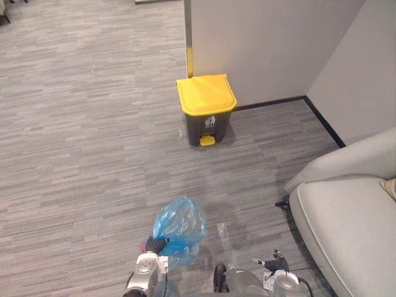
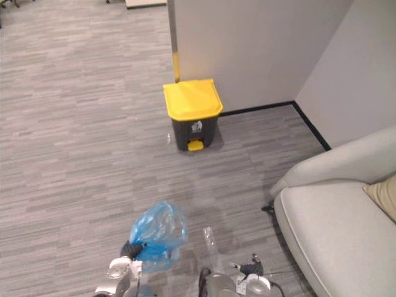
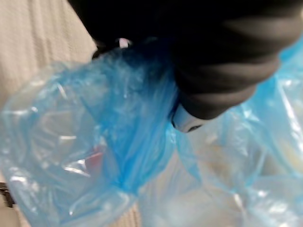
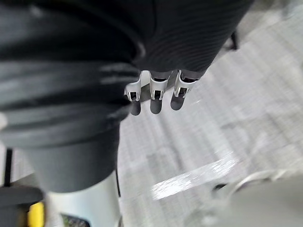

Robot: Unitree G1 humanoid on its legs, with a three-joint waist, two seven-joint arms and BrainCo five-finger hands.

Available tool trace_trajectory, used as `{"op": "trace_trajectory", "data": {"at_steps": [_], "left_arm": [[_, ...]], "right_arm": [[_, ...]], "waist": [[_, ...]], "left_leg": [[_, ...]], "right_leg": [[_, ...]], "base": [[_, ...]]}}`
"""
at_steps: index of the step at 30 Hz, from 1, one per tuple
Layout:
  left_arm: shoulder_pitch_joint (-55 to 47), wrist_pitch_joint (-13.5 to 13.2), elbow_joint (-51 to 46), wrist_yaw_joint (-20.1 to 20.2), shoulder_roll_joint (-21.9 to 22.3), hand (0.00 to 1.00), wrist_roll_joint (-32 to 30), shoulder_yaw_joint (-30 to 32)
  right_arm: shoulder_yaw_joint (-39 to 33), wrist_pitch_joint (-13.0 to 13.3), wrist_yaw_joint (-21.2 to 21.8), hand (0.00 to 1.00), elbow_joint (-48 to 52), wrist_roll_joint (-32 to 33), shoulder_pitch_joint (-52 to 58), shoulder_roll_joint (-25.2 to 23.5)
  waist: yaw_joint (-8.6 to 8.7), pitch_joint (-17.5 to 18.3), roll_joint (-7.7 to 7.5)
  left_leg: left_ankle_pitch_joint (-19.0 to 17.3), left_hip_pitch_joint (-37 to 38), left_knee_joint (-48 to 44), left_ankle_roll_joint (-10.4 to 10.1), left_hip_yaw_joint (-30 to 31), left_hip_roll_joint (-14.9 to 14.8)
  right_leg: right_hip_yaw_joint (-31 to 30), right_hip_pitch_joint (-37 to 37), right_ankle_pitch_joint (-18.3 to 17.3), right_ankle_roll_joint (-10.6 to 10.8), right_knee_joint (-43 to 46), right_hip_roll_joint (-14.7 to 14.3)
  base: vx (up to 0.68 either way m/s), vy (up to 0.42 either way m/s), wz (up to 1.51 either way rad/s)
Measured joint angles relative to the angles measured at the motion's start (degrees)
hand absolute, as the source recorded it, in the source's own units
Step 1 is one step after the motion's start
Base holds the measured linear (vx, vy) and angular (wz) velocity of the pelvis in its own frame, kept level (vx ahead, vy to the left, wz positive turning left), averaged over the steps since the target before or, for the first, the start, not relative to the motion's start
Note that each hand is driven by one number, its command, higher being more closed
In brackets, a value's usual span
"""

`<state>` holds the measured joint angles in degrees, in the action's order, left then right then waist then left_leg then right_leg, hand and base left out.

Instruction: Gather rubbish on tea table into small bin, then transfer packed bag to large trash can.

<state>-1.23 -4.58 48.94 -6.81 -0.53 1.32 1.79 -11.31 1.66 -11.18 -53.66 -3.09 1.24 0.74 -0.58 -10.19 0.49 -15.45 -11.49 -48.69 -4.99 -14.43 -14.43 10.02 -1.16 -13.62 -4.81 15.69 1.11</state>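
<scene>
Blue bag (image 1: 180,224) is packed and off the floor, so I'd call this the second half of the job: hauling it over to the big can, tea-table part done as far as I can tell. Going by size, the grey sofa (image 1: 349,216) sits off to the robot's right, out of the path. The trash can (image 1: 206,111), dark body with a yellow lid, stands straight ahead against the wall, well apart from the robot, lid down, with a little yellow pedal (image 1: 208,140) at its foot. So the next move looks like closing that gap over open carpet, then getting the lid up somehow (pedal or the free hand) before the bag can go in. The bag hangs low in front, on the robot's left side, with its bunched neck running into the left hand (image 1: 154,245). That hand is clenched on the gathered plastic, and in the wrist view the blue film wraps right around it and hides most of the fingers. The right hand (image 1: 275,262) hangs low on the other side, its fingers (image 4: 155,105) loose and holding nothing.
</scene>
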Motion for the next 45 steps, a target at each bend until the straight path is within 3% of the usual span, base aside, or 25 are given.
{"op": "trace_trajectory", "data": {"at_steps": [2,3,5,6,7,11,13,15,16,18,20,23,24,26,28,30,31,33,35,38,40,41,42,43,45], "left_arm": [[-0.62,0.10,0.01,0.10,0.16,1.00,0.00,0.43],[-0.66,0.30,0.01,0.32,0.25,1.00,-0.02,0.81],[-0.57,0.29,0.05,0.46,0.77,1.00,-0.02,0.78],[-0.79,0.29,0.37,0.46,0.64,1.00,-0.01,0.77],[-0.61,0.11,0.64,0.38,-0.26,1.00,-0.01,0.48],[0.46,0.10,2.65,0.40,-2.34,1.00,-0.02,0.27],[0.09,0.12,2.93,0.43,-3.12,1.00,-0.03,-0.74],[-0.68,0.25,3.39,0.43,-3.18,1.00,-0.02,-2.01],[-0.65,0.28,3.56,0.41,-3.34,1.00,-0.02,-2.40],[-0.61,0.37,3.59,0.30,-3.54,1.00,0.03,-2.93],[-0.30,0.35,3.57,0.23,-3.85,1.00,0.04,-2.81],[0.35,0.35,3.62,0.13,-3.92,1.00,0.04,-2.70],[0.64,0.37,4.85,0.10,-3.98,1.00,0.01,-2.72],[0.91,0.26,5.87,0.53,-3.00,1.00,-0.01,-2.89],[1.07,0.27,6.11,0.48,-2.95,1.00,-0.04,-2.75],[1.56,0.25,5.61,0.56,-2.39,1.00,-0.07,-2.21],[1.67,0.20,4.16,0.58,-1.22,1.00,-0.07,-0.91],[1.30,0.08,2.08,0.60,0.11,1.00,-0.05,-0.47],[0.16,0.10,1.18,0.63,0.50,1.00,-0.02,-0.46],[-0.49,0.33,1.18,0.66,0.55,1.00,-0.02,-0.22],[-0.28,0.34,1.19,0.69,0.69,1.00,-0.02,-0.11],[-0.33,0.32,1.34,0.68,1.16,1.00,-0.01,-0.38],[-0.39,0.30,2.45,0.73,0.60,1.00,-0.02,-0.67],[-0.39,0.27,2.84,0.73,-0.33,1.00,-0.04,-1.08],[-0.49,0.28,3.16,0.73,-1.54,1.00,-0.04,-1.14]], "right_arm": [[-0.50,0.01,0.00,0.00,0.87,0.74,0.07,-0.67],[-1.10,0.01,-0.01,0.00,1.40,0.80,-0.05,-0.88],[-1.74,-0.01,-0.02,0.00,1.36,0.80,0.60,-0.69],[-1.91,-0.24,-0.08,0.00,0.40,0.83,1.14,-0.46],[-1.59,-0.32,0.02,0.00,-0.36,0.81,1.04,-0.85],[-1.72,-0.45,0.07,0.00,-1.82,0.69,-0.74,-0.66],[-1.71,-0.25,0.20,0.00,-1.91,0.58,-1.04,-0.54],[-1.30,-0.27,0.37,0.00,-2.11,0.16,-0.98,-0.67],[-1.30,-0.28,0.41,0.00,-2.15,0.12,-1.17,-0.71],[-0.58,-0.18,0.50,0.00,-1.93,-0.57,-1.16,-0.09],[0.71,-0.16,0.54,0.00,-1.85,-0.89,-1.55,0.14],[0.82,0.01,0.54,0.00,-1.98,-0.95,-1.92,0.10],[0.47,0.09,0.58,0.00,-2.33,-0.69,-1.74,0.57],[-0.06,0.03,0.49,0.00,-2.58,-0.99,-2.43,1.89],[-2.09,-0.04,0.49,0.00,-3.00,-0.80,-2.37,1.81],[-3.14,-0.08,0.42,0.00,-2.77,-0.79,-1.18,1.57],[-2.25,-0.09,0.40,0.00,-1.76,-0.75,-0.16,1.51],[-0.87,-0.08,0.40,0.00,-1.01,-0.65,0.40,1.43],[-0.88,-0.08,0.42,0.00,-0.84,-0.23,0.47,0.78],[-2.03,-0.19,0.37,0.00,0.44,-0.13,0.50,-0.74],[-2.08,-0.17,0.33,0.00,0.57,0.28,0.61,-0.76],[-2.16,-0.17,0.31,0.00,0.33,0.77,1.10,0.25],[-2.37,-0.47,0.30,0.00,-1.42,0.77,0.76,0.36],[-2.59,-0.68,0.33,0.00,-1.65,0.78,1.30,-0.21],[-2.67,-0.69,0.37,0.00,-2.49,0.76,1.57,-0.57]], "waist": [[-0.43,0.00,-0.05],[-0.66,0.04,-0.04],[-0.84,0.32,0.41],[-1.86,0.86,-0.45],[-1.58,1.80,-1.65],[-1.76,1.83,-2.44],[-1.91,1.89,-1.87],[-1.36,1.72,-1.60],[-1.34,1.64,-1.65],[-0.30,1.18,-1.15],[0.40,1.01,-0.89],[0.58,0.71,-1.33],[1.42,0.79,-1.70],[1.43,0.49,0.46],[1.69,0.49,0.73],[1.82,0.40,0.71],[1.75,0.28,0.47],[0.96,0.31,0.61],[0.41,0.36,0.51],[-0.40,0.28,0.16],[-0.40,0.41,-0.02],[-0.38,1.16,1.39],[-0.52,1.30,0.89],[-0.30,2.32,-0.65],[-0.27,2.88,-1.68]], "left_leg": [[-0.20,-1.93,7.02,0.58,-1.20,0.68],[0.63,-3.83,15.95,1.16,-1.11,2.34],[6.77,-4.65,27.77,0.45,0.08,4.60],[10.70,-2.68,30.64,1.26,-0.31,7.23],[10.54,-2.23,32.54,2.11,-0.83,9.38],[7.06,-1.93,29.36,4.92,-2.71,11.27],[5.17,0.90,30.66,5.03,-3.48,11.61],[4.20,6.69,35.05,5.48,-4.12,12.68],[4.04,7.64,35.43,5.55,-4.13,12.86],[3.61,13.42,38.53,5.73,-4.13,13.17],[3.41,16.00,40.55,5.38,-4.02,12.42],[1.66,18.24,41.43,2.70,-3.65,10.95],[1.06,19.96,42.82,1.53,-1.69,11.52],[1.78,20.45,43.59,1.15,1.48,9.86],[2.11,21.09,42.78,0.57,2.96,9.25],[2.00,19.70,34.09,-0.13,4.26,7.47],[2.77,14.75,21.37,-1.64,4.35,5.67],[2.77,7.29,4.79,-1.93,3.22,2.15],[1.20,3.88,1.56,-0.48,0.85,0.30],[0.34,0.29,11.89,-0.19,-1.48,0.48],[2.81,-0.36,22.58,0.65,-1.33,2.33],[11.23,-0.35,31.93,0.54,-0.14,3.61],[13.48,0.29,32.90,0.57,0.44,4.77],[13.22,1.93,35.83,0.93,0.10,7.07],[13.01,2.53,37.39,1.33,-0.85,8.60]], "right_leg": [[-0.95,1.52,-0.34,0.79,-0.98,0.81],[-1.46,2.66,-1.28,2.50,-1.17,2.07],[-1.82,4.13,-2.91,4.96,-1.36,3.35],[-4.05,5.00,-3.80,6.92,-2.03,4.79],[-5.85,5.54,-2.22,7.19,-5.17,6.15],[-8.56,6.74,-0.08,10.01,-5.93,8.61],[-10.42,4.25,0.34,10.72,1.44,8.90],[-11.52,-5.62,3.72,16.12,24.46,9.94],[-11.48,-7.02,3.12,15.58,27.64,10.06],[-8.31,-13.15,-1.57,10.73,36.04,9.47],[-4.95,-16.77,-3.08,8.78,32.16,7.63],[-2.91,-20.12,1.27,8.07,14.24,3.86],[-2.83,-18.45,8.36,4.77,7.54,2.78],[-2.39,-17.71,6.92,3.97,7.50,1.06],[-1.36,-17.42,4.10,3.26,9.75,1.05],[0.62,-12.81,2.20,2.52,8.50,0.81],[1.63,-9.27,1.94,2.40,5.86,0.81],[1.94,-5.39,1.38,1.55,3.32,0.15],[1.62,-1.97,1.18,1.45,1.28,-0.22],[0.02,1.15,1.18,2.15,-1.23,0.50],[-0.76,1.72,0.81,3.87,-1.75,1.73],[-1.46,1.92,0.36,5.78,-2.17,1.40],[-3.14,2.13,-0.28,6.98,-2.21,1.86],[-5.00,2.54,-0.46,8.38,-3.61,3.75],[-5.63,2.63,-0.58,8.86,-4.63,5.18]], "base": [[0.23,0.120,-0.29],[0.30,0.208,-0.09],[0.33,0.269,-0.09],[0.45,0.329,0.00],[0.38,0.270,0.00],[0.37,0.219,-0.10],[0.23,0.124,-0.34],[0.28,0.145,-0.20],[0.27,0.097,0.03],[0.30,0.035,0.11],[0.24,-0.046,0.07],[0.36,-0.183,0.06],[0.29,-0.130,0.14],[0.35,-0.169,-0.05],[0.25,-0.154,0.03],[0.39,-0.207,0.50],[0.31,-0.162,0.52],[0.25,-0.061,0.07],[0.28,0.004,-0.19],[0.21,0.087,-0.24],[0.22,0.170,-0.20],[0.23,0.208,-0.13],[0.31,0.285,-0.13],[0.26,0.245,-0.05],[0.17,0.157,-0.09]]}}
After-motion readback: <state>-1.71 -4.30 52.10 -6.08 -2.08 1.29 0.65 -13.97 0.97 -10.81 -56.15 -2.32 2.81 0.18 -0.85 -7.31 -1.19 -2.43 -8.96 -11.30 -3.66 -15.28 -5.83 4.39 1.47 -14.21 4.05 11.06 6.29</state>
